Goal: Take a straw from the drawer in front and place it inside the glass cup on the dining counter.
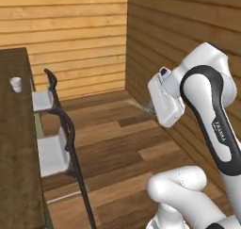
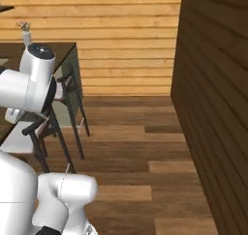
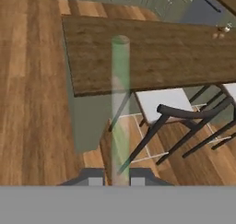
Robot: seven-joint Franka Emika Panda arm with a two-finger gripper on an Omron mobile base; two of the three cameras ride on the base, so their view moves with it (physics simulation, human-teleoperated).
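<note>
My gripper (image 3: 117,179) is shut on the straw (image 3: 120,103), a thin pale translucent stick rising between the two finger tips in the hand view. Behind the straw lies the end of the dining counter (image 3: 152,57), a dark wood-grain slab on a pale green base. In the left base view the glass cup (image 1: 16,84) stands on the dining counter (image 1: 14,152) at the far left. My white hand (image 1: 164,101) hovers over the floor, well right of the cup. The drawer is out of view.
Dark-framed chairs with white seats (image 1: 54,150) (image 3: 175,110) line the counter's side. A vase with flowers (image 2: 26,33) stands on the counter's far end, and small shakers (image 3: 223,30) sit on it too. Wood plank walls (image 2: 213,108) close the right side and back.
</note>
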